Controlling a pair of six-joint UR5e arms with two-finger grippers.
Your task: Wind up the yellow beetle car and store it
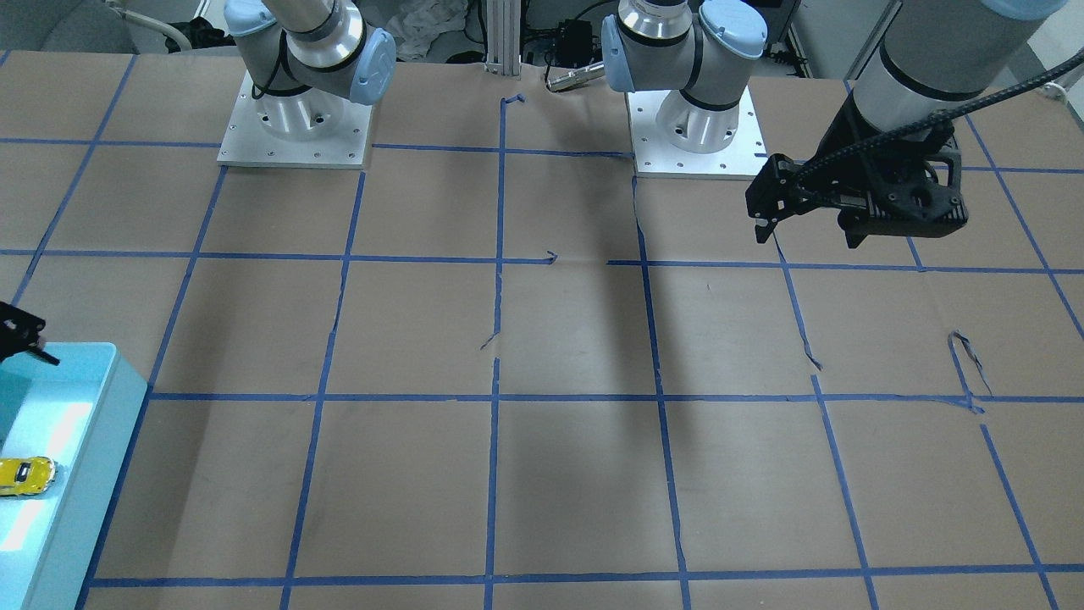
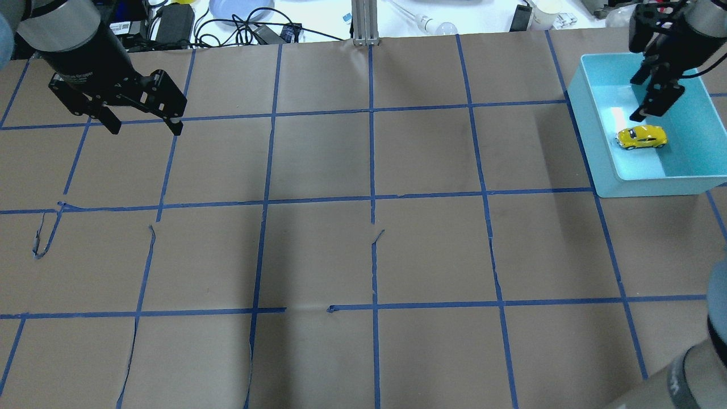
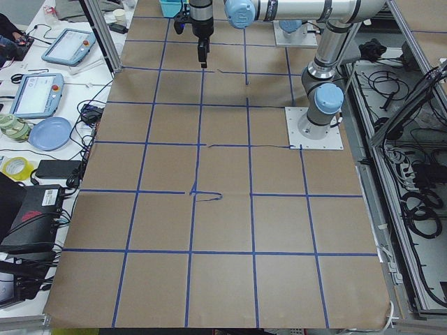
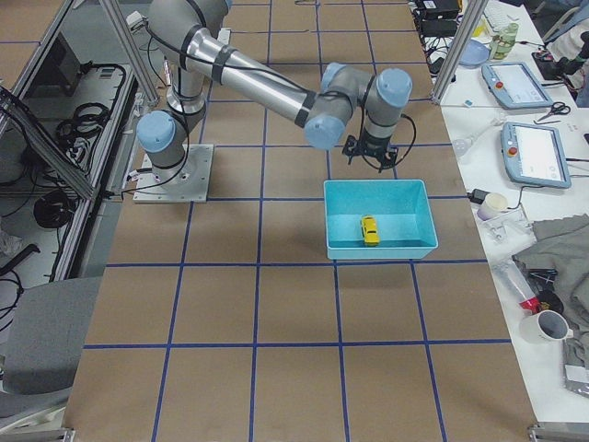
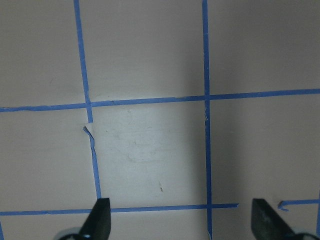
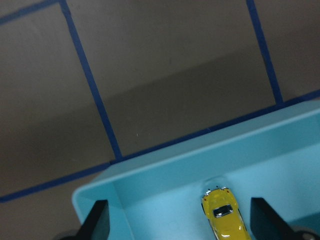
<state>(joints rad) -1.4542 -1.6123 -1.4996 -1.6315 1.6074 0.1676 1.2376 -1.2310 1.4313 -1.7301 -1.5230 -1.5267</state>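
Looking from the operators' side, the small glossy yellow beetle car (image 1: 25,475) lies on the floor of an open turquoise plastic bin (image 1: 102,407) at the left edge of a table (image 1: 576,339) covered with brown paper and a grid of blue tape. The black left gripper (image 1: 809,233) hangs above the paper on the right side, well apart from the bin, with its two fingers spread wide and holding nothing. In the overhead view the car (image 2: 642,137) stands near the middle of the bin (image 2: 653,186), and the black right gripper (image 2: 647,105) hangs over the bin just beyond the car, not touching it. From the table's left end only a corner of the bin (image 3: 173,7) shows at the top edge, and the car cannot be seen. From the right end the car (image 4: 369,230) sits inside the bin (image 4: 377,250). The left wrist camera shows wide-apart fingertips (image 5: 100,217) over bare paper. The right wrist camera shows the car (image 6: 225,217) roof up, low between the fingertips (image 6: 265,220), which are wide apart and empty.
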